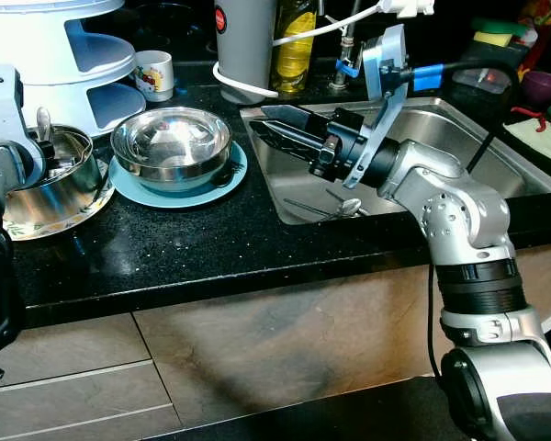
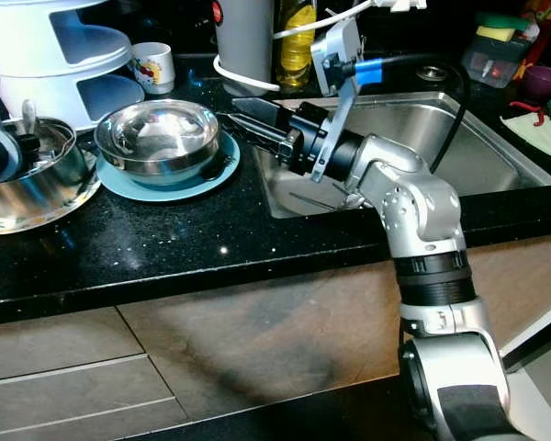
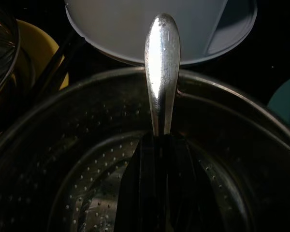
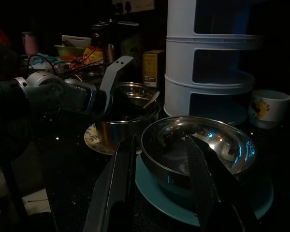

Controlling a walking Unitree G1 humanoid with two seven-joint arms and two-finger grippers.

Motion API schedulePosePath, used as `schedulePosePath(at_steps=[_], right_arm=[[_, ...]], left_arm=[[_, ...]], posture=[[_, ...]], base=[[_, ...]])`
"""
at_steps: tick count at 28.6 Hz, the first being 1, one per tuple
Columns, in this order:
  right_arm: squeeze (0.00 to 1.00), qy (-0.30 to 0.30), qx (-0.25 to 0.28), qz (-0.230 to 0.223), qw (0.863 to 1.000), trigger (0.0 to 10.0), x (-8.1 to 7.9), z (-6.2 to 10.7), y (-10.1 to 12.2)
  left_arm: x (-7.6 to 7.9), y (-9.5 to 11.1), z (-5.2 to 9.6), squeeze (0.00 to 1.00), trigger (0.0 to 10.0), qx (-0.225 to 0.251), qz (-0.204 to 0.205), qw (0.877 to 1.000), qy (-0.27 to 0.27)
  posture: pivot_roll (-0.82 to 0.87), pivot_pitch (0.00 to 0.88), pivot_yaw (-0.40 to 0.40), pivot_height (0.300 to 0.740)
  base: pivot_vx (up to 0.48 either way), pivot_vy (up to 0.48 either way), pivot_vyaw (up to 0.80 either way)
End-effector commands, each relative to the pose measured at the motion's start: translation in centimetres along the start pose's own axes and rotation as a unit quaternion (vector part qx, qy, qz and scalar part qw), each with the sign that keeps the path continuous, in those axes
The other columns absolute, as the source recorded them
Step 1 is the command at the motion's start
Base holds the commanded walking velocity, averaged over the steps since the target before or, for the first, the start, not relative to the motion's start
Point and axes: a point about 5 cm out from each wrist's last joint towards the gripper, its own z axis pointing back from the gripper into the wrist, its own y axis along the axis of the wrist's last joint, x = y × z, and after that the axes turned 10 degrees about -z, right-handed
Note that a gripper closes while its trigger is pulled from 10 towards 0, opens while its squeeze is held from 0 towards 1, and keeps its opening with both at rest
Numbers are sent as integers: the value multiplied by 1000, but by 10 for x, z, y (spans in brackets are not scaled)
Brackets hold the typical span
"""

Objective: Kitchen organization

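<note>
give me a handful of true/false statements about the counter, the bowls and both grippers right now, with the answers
1. The left gripper is shut on a metal spoon handle inside the perforated steel pot. True.
2. The steel bowl sits on a teal plate. True.
3. The right gripper is shut on the steel bowl's rim. False: its fingers are open and it hovers by the sink's left edge, pointing at the bowl without touching it.
4. The sink is filled with stacked plates. False: a piece of cutlery lies on its bottom.
5. A small printed cup stands behind the bowl, beside the white tiered rack. True.
</note>
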Motion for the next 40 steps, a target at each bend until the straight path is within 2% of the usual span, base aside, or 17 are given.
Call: schedulePosePath(at_steps=[1,5,9,12,13,15,16,18,19,21,23,24,25,26,31,36,40], right_arm=[[0,8,-3,15,1000,10000,-2,-3,5],[0,-8,17,21,1000,10000,3,-3,12],[0,-15,30,21,999,10000,4,-3,16],[0,-29,60,20,998,10000,7,-3,26],[0,-29,60,20,998,10000,7,-3,26],[0,-46,91,13,995,10000,9,-1,34],[0,-46,91,13,995,10000,9,-1,34],[0,-61,121,2,991,10000,11,0,40],[0,-61,121,2,991,10000,11,0,40],[0,-104,169,-12,980,10000,14,3,43],[0,-160,209,-19,965,10000,16,6,39],[0,-177,216,-16,960,10000,16,7,36],[0,-177,216,-16,960,10000,16,7,36],[0,-209,220,-3,953,10000,15,9,27],[0,-237,218,7,947,10000,11,12,16],[0,-266,201,9,943,10000,3,13,-4],[0,-276,202,5,940,10000,-1,12,-9]], left_arm=[[-2,2,1,0,0,7,8,1000,3],[4,49,10,0,0,106,9,994,-5],[9,68,15,0,0,140,13,990,-17],[33,100,25,0,0,194,8,978,-79],[33,100,25,0,0,194,8,978,-79],[54,122,35,0,0,242,10,960,-139],[54,122,35,0,0,242,10,960,-139],[73,137,46,0,0,276,29,938,-209],[73,137,46,0,0,276,29,938,-209],[102,146,63,0,0,322,49,893,-310],[133,135,77,0,0,379,4,860,-342],[143,129,82,0,0,397,-11,851,-344],[143,129,82,0,0,397,-11,851,-344],[162,116,94,0,0,424,-26,835,-349],[173,100,103,0,0,431,-15,826,-364],[185,51,106,0,0,386,-68,833,-390],[185,35,112,0,0,366,-57,839,-399]], posture=[[21,195,-14,740],[17,198,-11,740],[17,198,-11,740],[20,201,-17,740],[20,201,-17,740],[23,200,-19,740],[23,200,-19,740],[26,200,-18,740],[26,200,-18,740],[30,197,-20,740],[36,199,-19,740],[36,199,-19,740],[36,199,-19,740],[36,201,-15,740],[34,206,-9,740],[30,212,-5,740],[30,214,-5,740]], base=[[0,0,0],[0,0,0],[0,0,0],[0,0,0],[0,0,0],[0,0,0],[0,0,0],[0,0,0],[0,0,0],[0,0,0],[0,0,0],[0,0,0],[0,0,0],[0,0,0],[0,0,0],[0,0,0],[0,0,0]])
